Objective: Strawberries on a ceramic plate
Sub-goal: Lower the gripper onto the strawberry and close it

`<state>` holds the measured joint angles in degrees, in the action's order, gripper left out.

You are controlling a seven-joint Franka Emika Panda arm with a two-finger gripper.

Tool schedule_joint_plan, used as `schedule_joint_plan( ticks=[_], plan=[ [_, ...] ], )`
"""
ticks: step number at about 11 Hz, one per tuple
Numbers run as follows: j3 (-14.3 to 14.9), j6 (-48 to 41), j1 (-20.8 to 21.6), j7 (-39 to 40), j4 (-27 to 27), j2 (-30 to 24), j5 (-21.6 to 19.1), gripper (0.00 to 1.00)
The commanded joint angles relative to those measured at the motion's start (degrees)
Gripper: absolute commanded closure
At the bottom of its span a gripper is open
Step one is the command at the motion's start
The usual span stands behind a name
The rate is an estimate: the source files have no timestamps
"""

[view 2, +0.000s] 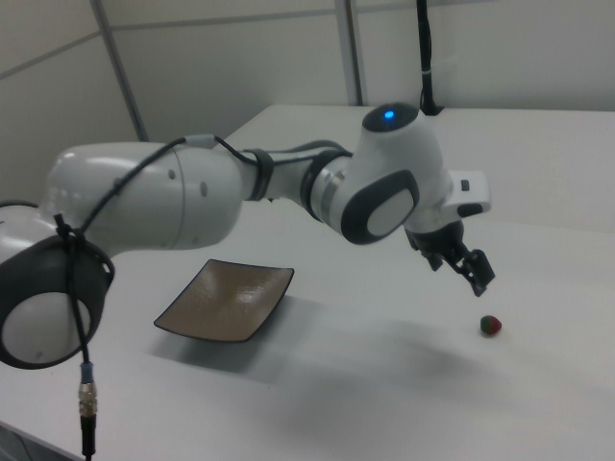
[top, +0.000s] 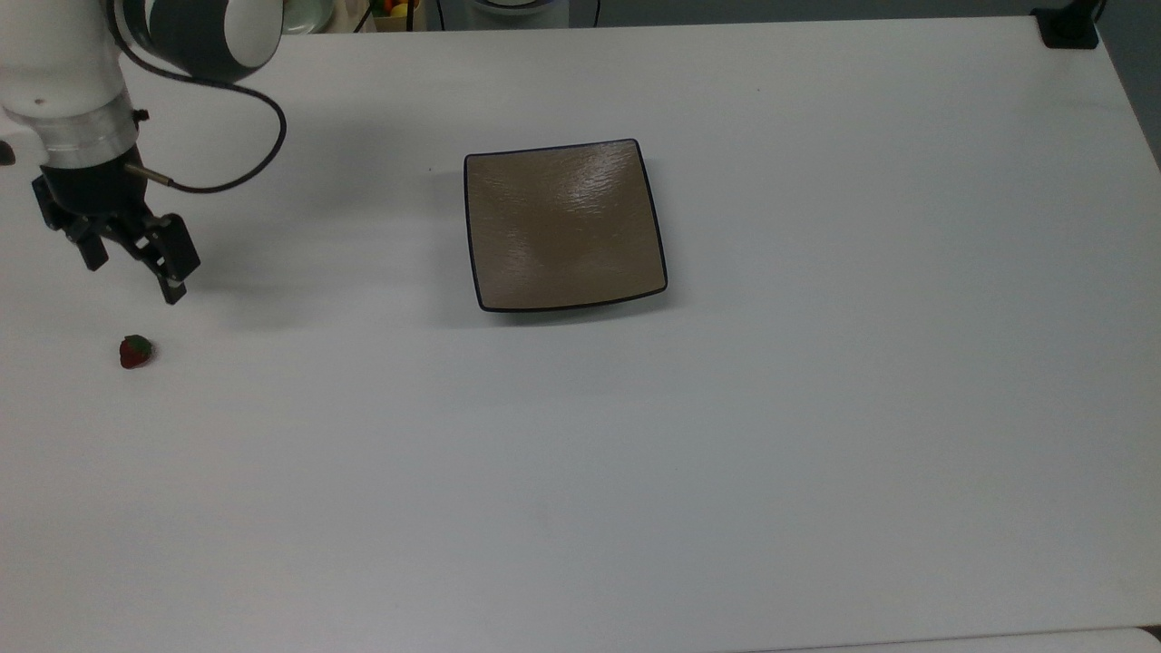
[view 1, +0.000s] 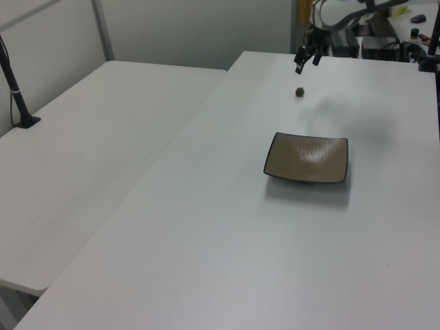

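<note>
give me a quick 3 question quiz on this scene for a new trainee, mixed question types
1. True or false: the strawberry already lies on the ceramic plate.
2. Multiple choice: in the top view, the gripper is A) directly over the plate, B) above the white table near the strawberry, off to the top view's left of the plate, C) resting on the plate's rim.
3. Fill in: the gripper's jaws are ____ and hold nothing.

Key
1. False: it lies on the table, well apart from the plate.
2. B
3. open
</note>
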<state>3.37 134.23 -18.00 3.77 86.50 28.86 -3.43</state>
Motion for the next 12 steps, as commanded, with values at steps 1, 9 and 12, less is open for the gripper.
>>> schedule_joint_plan(
  ticks=[1, 9, 12],
  plan=[
    [-0.12, 8.39, -0.72, 0.27, -0.63, 3.47, 0.18, 0.0],
    [-0.2, 16.58, -1.34, 0.36, -0.63, 10.16, 2.02, 0.0],
    [-0.2, 18.26, -1.17, 0.27, -0.63, 11.65, 4.56, 0.1]
  ],
)
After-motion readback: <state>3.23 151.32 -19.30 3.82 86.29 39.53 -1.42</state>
